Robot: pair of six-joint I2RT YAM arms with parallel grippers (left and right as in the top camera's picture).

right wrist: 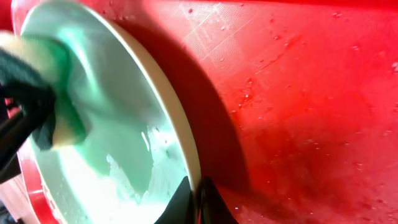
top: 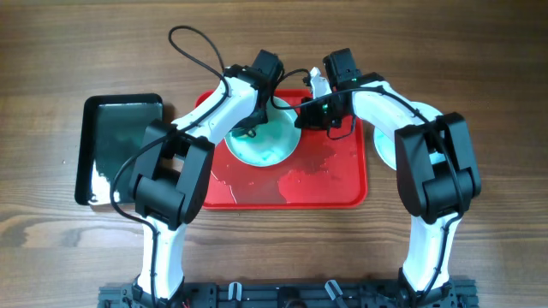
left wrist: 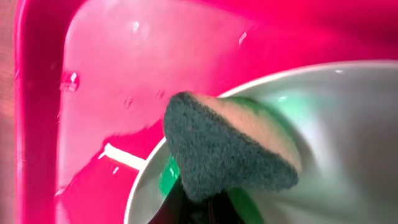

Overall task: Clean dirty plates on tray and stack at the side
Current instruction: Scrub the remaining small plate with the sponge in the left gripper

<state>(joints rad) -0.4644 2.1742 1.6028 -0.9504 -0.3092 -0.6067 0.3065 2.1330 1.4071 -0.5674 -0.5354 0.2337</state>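
Observation:
A round plate (top: 264, 144) with a pale rim and a teal-green smeared face stands tilted on the red tray (top: 330, 184). My right gripper (top: 301, 115) is shut on its rim, and the right wrist view shows the fingers (right wrist: 196, 200) pinching the edge of the plate (right wrist: 118, 143). My left gripper (top: 255, 127) is shut on a dark green and yellow sponge (left wrist: 230, 149) pressed against the plate's face (left wrist: 348, 137). The sponge also shows in the right wrist view (right wrist: 37, 93). A pale cyan plate (top: 387, 144) lies on the table right of the tray, partly hidden by my right arm.
A smaller black rectangular tray (top: 120, 150) sits left of the red tray. The red tray's floor (right wrist: 298, 93) is wet with droplets and a puddle near its front. Cables loop above the tray's far edge.

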